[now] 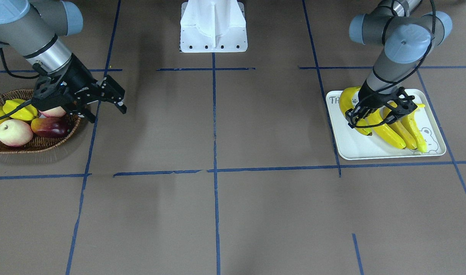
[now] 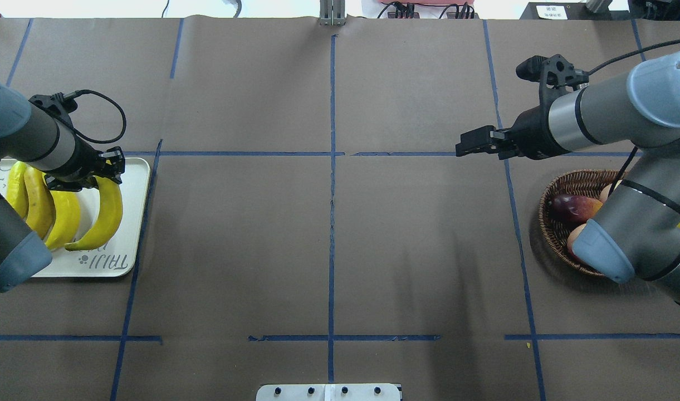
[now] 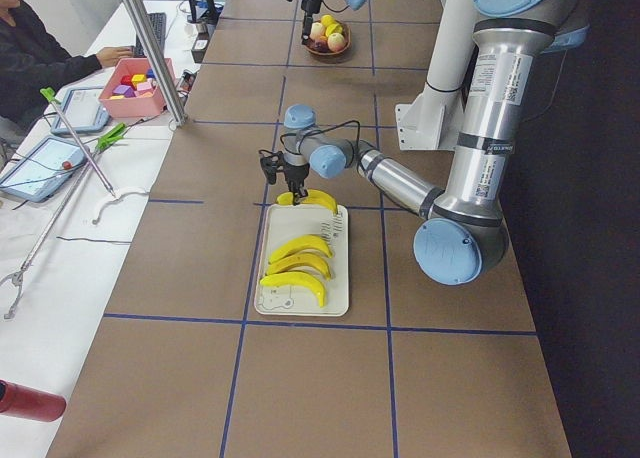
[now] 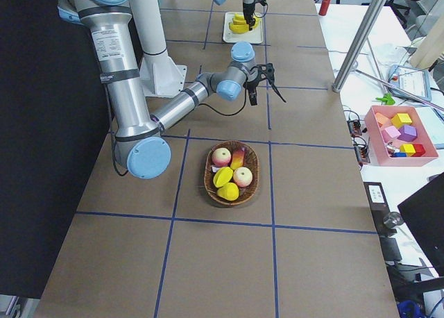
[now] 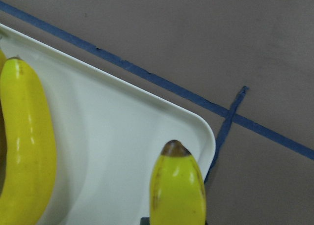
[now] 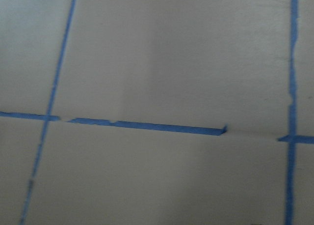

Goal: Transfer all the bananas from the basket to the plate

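— Yellow at the left gripper (image 2: 110,172): what do you log?
— I log one banana (image 2: 104,214). Its far end sits between the fingers, which stand either side of it. They press it. The wrist camera shows its dark tip over a plate corner.
— Position of that banana?
— Held over the plate (image 2: 136,223), on the side nearest the table's middle, its near end close to the printed lettering. Three more bananas (image 2: 39,203) lie side by side further in, partly under the left arm (image 2: 16,139). That makes three on the plate and one held over it by my count.
— Plate itself?
— Flat on the brown table (image 2: 234,239), within a square of blue tape (image 2: 234,153), at the robot's left end.
— Right gripper (image 1: 108,114)?
— Jaws apart, nothing between them. It hangs over the table just beside the basket (image 1: 34,147), on the side toward the middle. Its wrist camera shows only table and tape.
— Basket contents?
— I record two pale apples (image 1: 14,132), yellow starfruit (image 1: 21,109) and one dark red fruit (image 1: 51,127). The basket stands at the robot's right end, well apart from the plate.
— Beyond the table?
— In the side views, a person (image 3: 40,58) seated at a white bench, and a pink box (image 4: 409,158) of coloured blocks.
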